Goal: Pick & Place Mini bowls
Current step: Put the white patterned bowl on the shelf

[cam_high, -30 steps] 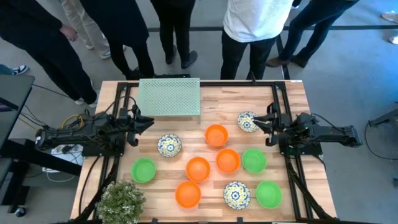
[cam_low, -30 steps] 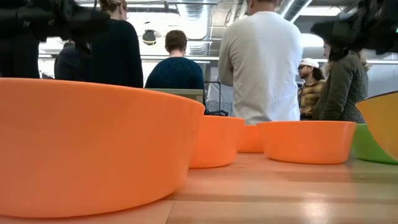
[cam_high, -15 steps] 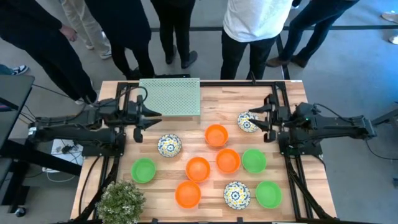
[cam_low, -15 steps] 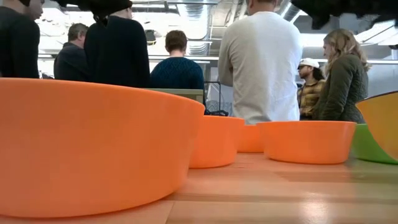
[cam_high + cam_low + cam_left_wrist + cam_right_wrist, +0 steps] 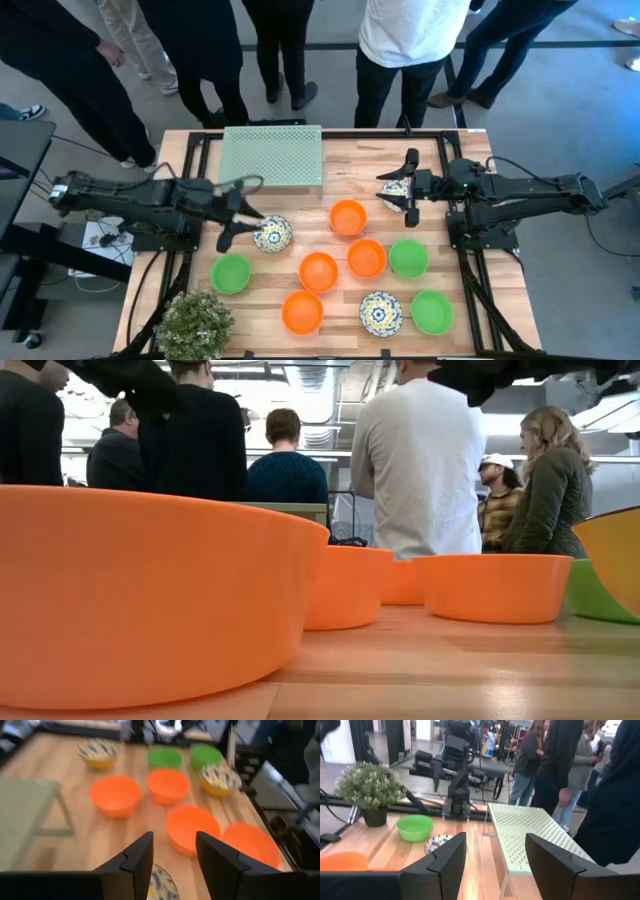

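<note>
Several mini bowls sit upright on the wooden table [image 5: 340, 150]: orange [image 5: 347, 217], green [image 5: 408, 258] and floral ones. My left gripper [image 5: 240, 227] is open, just left of a floral bowl [image 5: 272, 234]. That bowl's rim shows below the gripper [image 5: 172, 862] in the left wrist view as a floral edge [image 5: 161, 885]. My right gripper [image 5: 398, 192] is open above another floral bowl [image 5: 394, 199] at the far right, pointing toward the table's left. This bowl does not show between its fingers in the right wrist view [image 5: 495, 862].
A pale green perforated stand [image 5: 273, 157] occupies the far left of the table. A leafy potted plant [image 5: 195, 322] is at the near left corner. Orange bowls [image 5: 150, 595] fill the low view. People stand beyond the far edge [image 5: 410, 40].
My left gripper has moved toward the table's right and near edge, up to the floral bowl, and its fingers have opened. My right gripper has reached toward the table's left over the far-right floral bowl and opened wider. The bowls have stayed in place.
</note>
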Controlling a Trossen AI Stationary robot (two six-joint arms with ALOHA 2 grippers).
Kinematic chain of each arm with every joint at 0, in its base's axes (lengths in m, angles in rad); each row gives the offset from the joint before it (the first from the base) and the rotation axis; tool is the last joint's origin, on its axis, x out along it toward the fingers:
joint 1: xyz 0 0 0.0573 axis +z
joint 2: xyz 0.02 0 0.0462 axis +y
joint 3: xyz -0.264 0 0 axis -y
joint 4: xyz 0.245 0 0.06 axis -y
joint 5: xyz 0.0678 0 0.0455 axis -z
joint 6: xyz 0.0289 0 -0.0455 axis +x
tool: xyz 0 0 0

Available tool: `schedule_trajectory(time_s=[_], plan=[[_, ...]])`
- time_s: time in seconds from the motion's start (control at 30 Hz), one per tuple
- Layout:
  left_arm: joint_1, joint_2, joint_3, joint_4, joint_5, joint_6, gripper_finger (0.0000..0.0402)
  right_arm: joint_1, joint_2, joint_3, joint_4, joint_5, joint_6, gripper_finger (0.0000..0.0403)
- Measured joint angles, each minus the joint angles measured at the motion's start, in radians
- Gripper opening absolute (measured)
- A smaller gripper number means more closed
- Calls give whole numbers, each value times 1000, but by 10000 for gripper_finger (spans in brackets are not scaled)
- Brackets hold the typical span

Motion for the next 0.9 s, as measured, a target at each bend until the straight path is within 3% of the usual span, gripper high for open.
schedule_trajectory(time_s=[0.43,0.9], plan=[[-133,340,0,1,-45,-143,157,0,17,0,12,1,1,189],[-145,514,-1,2,-53,-155,157,1,18,0,12,1,3,185]])
